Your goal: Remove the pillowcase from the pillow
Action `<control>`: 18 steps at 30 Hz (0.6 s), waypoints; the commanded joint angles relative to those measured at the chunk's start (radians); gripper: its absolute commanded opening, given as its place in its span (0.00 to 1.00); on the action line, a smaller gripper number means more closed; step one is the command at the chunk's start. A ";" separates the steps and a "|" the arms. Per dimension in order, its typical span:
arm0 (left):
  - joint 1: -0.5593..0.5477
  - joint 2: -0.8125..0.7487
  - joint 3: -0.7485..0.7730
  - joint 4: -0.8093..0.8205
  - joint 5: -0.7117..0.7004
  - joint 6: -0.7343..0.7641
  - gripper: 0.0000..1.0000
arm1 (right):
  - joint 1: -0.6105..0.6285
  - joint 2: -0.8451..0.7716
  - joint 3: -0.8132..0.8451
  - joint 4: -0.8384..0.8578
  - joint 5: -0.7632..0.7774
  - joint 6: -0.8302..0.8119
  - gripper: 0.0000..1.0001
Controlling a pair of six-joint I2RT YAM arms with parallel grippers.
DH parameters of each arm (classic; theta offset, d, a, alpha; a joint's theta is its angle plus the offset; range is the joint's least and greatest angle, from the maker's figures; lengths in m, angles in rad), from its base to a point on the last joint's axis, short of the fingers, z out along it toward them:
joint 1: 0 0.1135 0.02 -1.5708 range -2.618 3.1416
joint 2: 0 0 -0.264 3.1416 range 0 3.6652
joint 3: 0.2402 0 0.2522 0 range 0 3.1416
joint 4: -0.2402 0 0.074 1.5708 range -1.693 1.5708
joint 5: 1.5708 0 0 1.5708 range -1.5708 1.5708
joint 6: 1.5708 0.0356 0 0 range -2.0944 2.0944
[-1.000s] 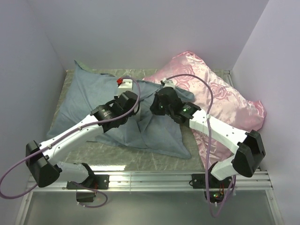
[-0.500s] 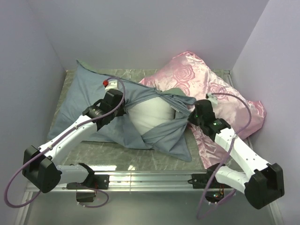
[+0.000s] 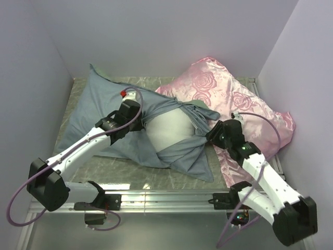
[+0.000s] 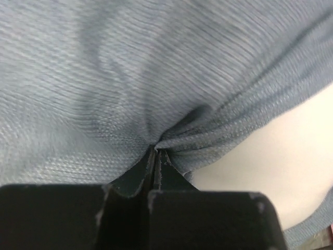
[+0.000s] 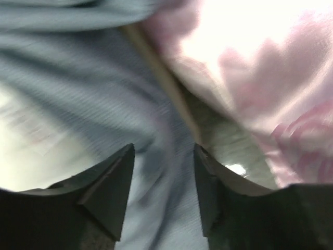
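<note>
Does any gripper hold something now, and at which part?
The left gripper is shut on the pillowcase, pinching a fold of cloth beside the opening where the white pillow shows. The right gripper is open, holding nothing.

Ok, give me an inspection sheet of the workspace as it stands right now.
Surface: grey marbled table, mostly covered by bedding.
Job's things: grey-blue pillowcase pulled open in the middle; white pillow partly exposed, not yet out.
Clutter: pink rose-patterned pillow at the back right.
Grippers: left gripper shut on a pinch of pillowcase; right gripper open, cloth in front of it.
Cables: purple cables looping off both arms.
Surroundings: pale walls on three sides; metal rail at the near edge.
</note>
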 commanded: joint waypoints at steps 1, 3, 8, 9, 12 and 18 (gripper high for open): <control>-0.056 0.023 0.059 -0.051 -0.016 0.009 0.01 | 0.047 -0.133 0.049 -0.075 0.012 -0.001 0.58; -0.070 0.026 0.076 -0.057 -0.028 0.009 0.00 | 0.113 -0.190 0.090 -0.115 0.025 0.015 0.60; -0.082 0.036 0.111 -0.078 -0.042 0.015 0.01 | 0.362 -0.133 0.184 -0.147 0.154 0.081 0.65; -0.087 0.043 0.118 -0.082 -0.045 0.017 0.00 | 0.391 -0.103 0.201 -0.130 0.164 0.087 0.65; -0.094 0.053 0.135 -0.095 -0.060 0.023 0.01 | 0.481 0.035 0.221 -0.101 0.197 0.108 0.66; -0.097 0.072 0.147 -0.102 -0.065 0.032 0.00 | 0.491 0.182 0.145 -0.018 0.179 0.150 0.70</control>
